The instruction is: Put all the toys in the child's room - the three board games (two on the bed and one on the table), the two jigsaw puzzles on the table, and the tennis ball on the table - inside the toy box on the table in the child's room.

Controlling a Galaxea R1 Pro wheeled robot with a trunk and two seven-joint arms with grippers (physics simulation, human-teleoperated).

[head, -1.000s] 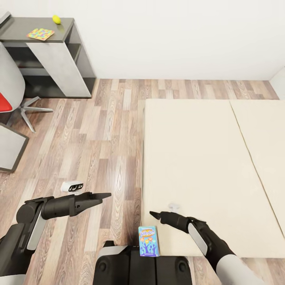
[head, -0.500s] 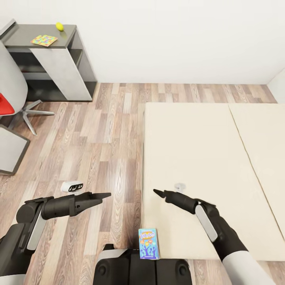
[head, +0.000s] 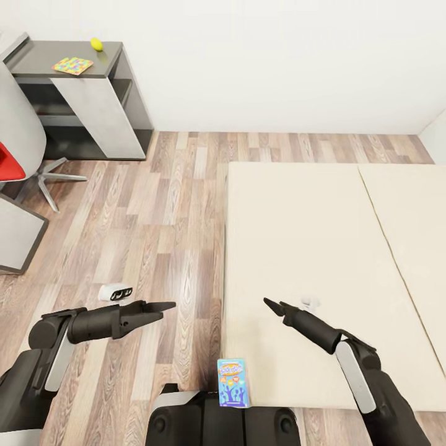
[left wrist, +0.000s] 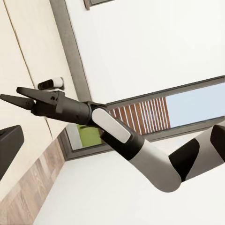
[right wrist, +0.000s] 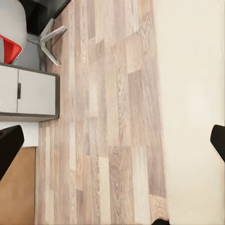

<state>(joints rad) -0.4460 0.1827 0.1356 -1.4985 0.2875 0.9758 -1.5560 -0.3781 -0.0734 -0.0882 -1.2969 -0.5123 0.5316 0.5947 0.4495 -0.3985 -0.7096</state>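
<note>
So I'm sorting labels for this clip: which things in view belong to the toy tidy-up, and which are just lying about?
Job: blue board game, puzzle, tennis ball, table, bed.
Lying about: red-and-white chair, small white device on the floor.

The small blue board game (head: 233, 383) bears lettering too small to read.

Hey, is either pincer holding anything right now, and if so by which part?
Nothing is held. The left pincer hangs over the wood floor and the right pincer over the bed. The small blue board game lies untouched at the bed's near edge.
</note>
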